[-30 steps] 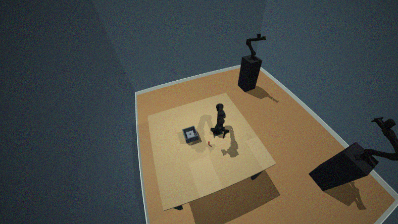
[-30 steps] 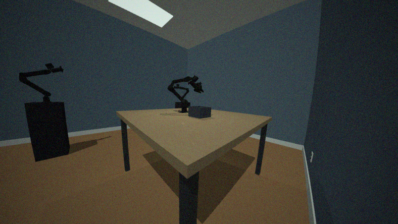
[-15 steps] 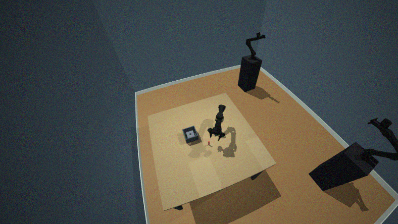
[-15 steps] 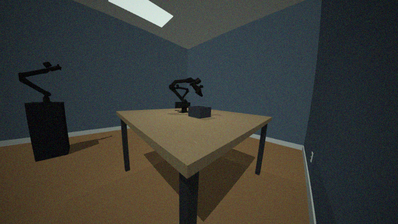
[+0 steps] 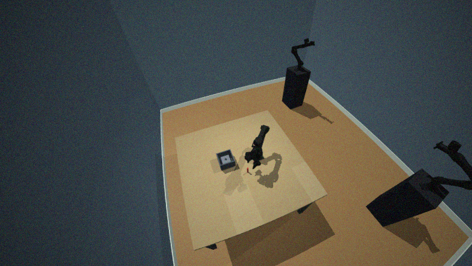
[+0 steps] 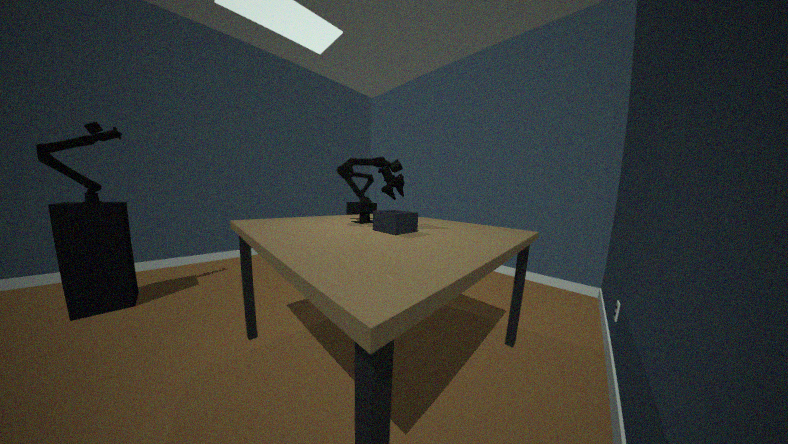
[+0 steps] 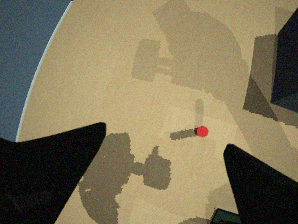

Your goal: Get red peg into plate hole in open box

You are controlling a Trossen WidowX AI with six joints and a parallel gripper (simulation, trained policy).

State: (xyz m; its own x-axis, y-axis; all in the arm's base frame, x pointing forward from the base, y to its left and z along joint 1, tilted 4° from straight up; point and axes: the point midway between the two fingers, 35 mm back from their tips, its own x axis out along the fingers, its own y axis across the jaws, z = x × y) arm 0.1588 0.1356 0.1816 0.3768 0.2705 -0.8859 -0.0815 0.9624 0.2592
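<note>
We are holding our gripper (image 5: 251, 165) (image 6: 398, 196) (image 7: 166, 139) spread wide above the table (image 5: 211, 211) (image 6: 358, 275) (image 7: 100, 75), with nothing between its fingers. Our arm (image 5: 260, 138) (image 6: 363, 161) is reaching out and bending downward at the wrist. In the wrist view, we are seeing the round end of the red peg (image 5: 247, 169) (image 7: 202, 131) between the two fingertips, nearer the right-hand one in the picture. The peg is standing upright on the tabletop, outside the box and apart from the gripper, and is casting thin shadows.

The open box (image 5: 228, 166) (image 6: 395, 222) (image 7: 287, 65) is sitting near the peg, its dark walls surrounding a pale plate (image 5: 223, 161) at the bottom. From the top, we are seeing the plate's dark hole (image 5: 226, 159), and the peg is standing outside it.
</note>
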